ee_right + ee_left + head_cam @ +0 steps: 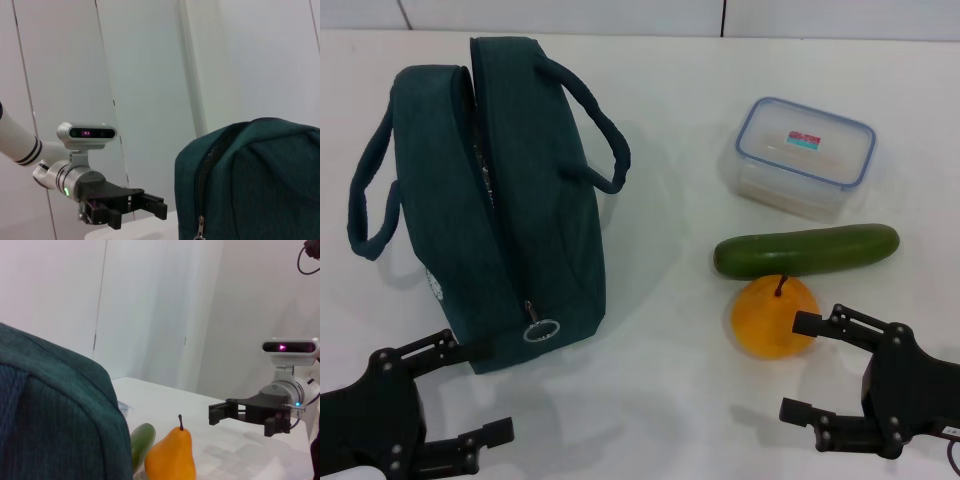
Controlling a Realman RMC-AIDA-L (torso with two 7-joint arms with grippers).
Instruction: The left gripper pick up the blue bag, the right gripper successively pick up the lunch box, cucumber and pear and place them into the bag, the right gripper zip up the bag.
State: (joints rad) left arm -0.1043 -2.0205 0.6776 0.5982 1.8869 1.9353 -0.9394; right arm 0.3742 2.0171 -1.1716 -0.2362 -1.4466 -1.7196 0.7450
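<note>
Left pincer (475, 395): I see its 2 fingers spread apart and holding nothing, low over the desk (650, 400), with 1 fingertip just beside the near end of the blue bag (520, 210).
Right pincer (805, 365): fingers apart and empty as well; 1 fingertip sits right at the pear (772, 318), the other points at bare desk.
Blue bag: it stands upright ahead of the left pincer, stretching away from it, zip running along the top and the ring pull (541, 329) hanging at the end nearest that pincer. I cannot tell how far the zip is undone.
Bag handling: I judge it soft, light fabric that sags when lifted, so I would take a looped handle (595, 120) or the top edge, not the flat side.
Lunch box (805, 155): farthest ahead of the right pincer, lid on. I expect rigid, smooth, slippery plastic; I would clamp across its narrower span.
Cucumber (807, 250): lies crosswise between the lunch box and the pear, touching the pear. Firm, smooth and likely to roll; I would grip mid-length.
Pear: closest to the right pincer, stem up. Round and easily bruised, so a gentle squeeze across the widest part.
</note>
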